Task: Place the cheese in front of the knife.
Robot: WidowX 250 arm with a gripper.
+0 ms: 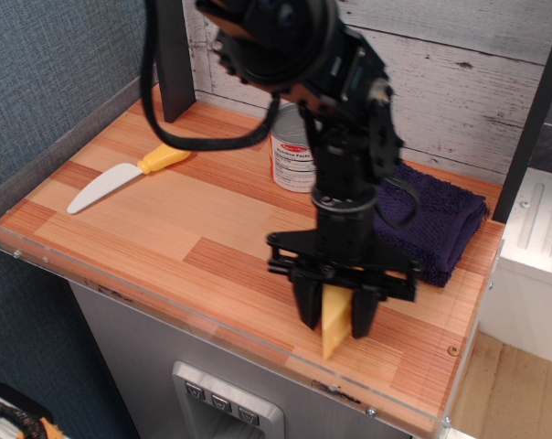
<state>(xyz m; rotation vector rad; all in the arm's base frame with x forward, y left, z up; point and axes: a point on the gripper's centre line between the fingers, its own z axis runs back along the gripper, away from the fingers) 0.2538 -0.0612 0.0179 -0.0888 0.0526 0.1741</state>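
A striped wooden counter (166, 229) with a clear lip along its front and right edges sits against a pale plank wall (459, 55). The knife (121, 176) lies far left, with a can (294, 151) and a purple towel (436, 219) at the back. Near the front edge the gripper (335, 315) pinches the cheese (335, 322), point down, with bare wood stretching left toward the knife.

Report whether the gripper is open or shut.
Shut on the cheese: both fingers of the gripper press the wedge's sides, its tip hanging below them.
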